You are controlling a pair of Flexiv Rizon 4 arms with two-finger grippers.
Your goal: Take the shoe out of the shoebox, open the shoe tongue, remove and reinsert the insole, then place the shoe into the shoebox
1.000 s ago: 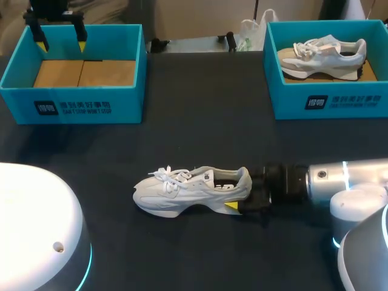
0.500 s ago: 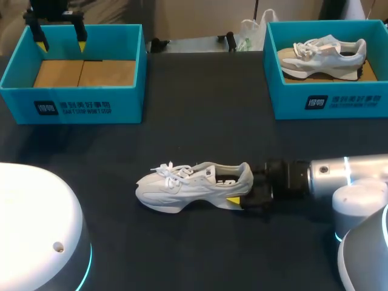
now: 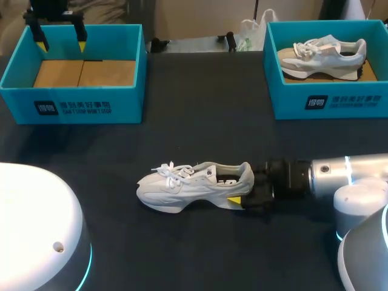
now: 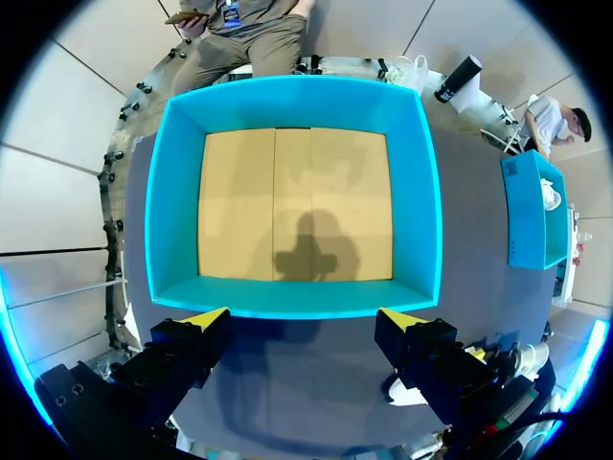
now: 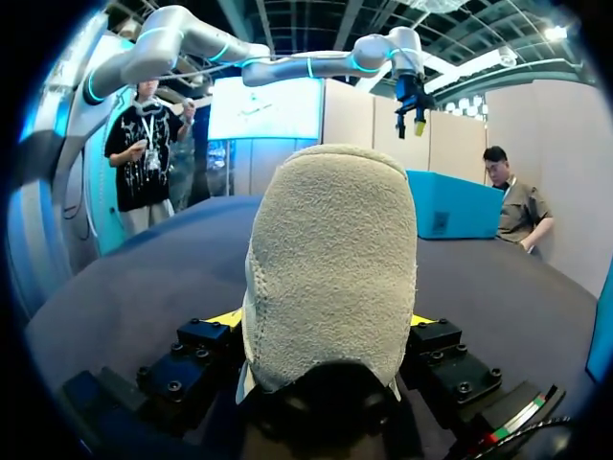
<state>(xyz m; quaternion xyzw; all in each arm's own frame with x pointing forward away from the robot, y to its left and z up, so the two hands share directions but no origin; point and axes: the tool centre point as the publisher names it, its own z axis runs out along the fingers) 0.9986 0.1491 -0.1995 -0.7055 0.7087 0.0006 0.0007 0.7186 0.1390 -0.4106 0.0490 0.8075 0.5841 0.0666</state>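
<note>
Table (image 3: pixel 200 115): dark cloth-covered top. Its near corners are hidden behind pale rounded parts of the robot.
Left shoebox (image 3: pixel 73 106): teal and open-topped, at the far left of the table. Only its brown cardboard floor (image 3: pixel 85 73) shows inside.
Right shoebox (image 3: pixel 339 104): teal and open-topped, at the far right, cut off by the edge of the head view.
Right arm (image 3: pixel 345 176): comes in low from the right, lying nearly level just above the table.
Shoe (image 3: pixel 188 187): pale grey-white trainer standing on its sole on the table's near middle, well apart from both boxes. Its long axis runs left to right, with the toe to my left, the heel to my right and the laces on top. A dark insole with white print can be made out inside the opening.
Second shoe (image 3: pixel 324 53): a similar trainer lying in the right shoebox, toe to the left.
Right gripper (image 3: pixel 242 189): clamped on the shoe's heel, one finger on each side. The head view shows only the near yellow tip, with the far one hidden behind the heel. In the right wrist view the heel fills the space between both tips and hides the rest of the shoe.
Left gripper (image 3: pixel 60 42): fingers spread wide with nothing between them, hanging over the left shoebox's wall. Its arm is out of the head view.
Writing: a white logo and lines of print on each box's front wall, and a dark mark on the shoe's tongue, too small to make out.
</note>
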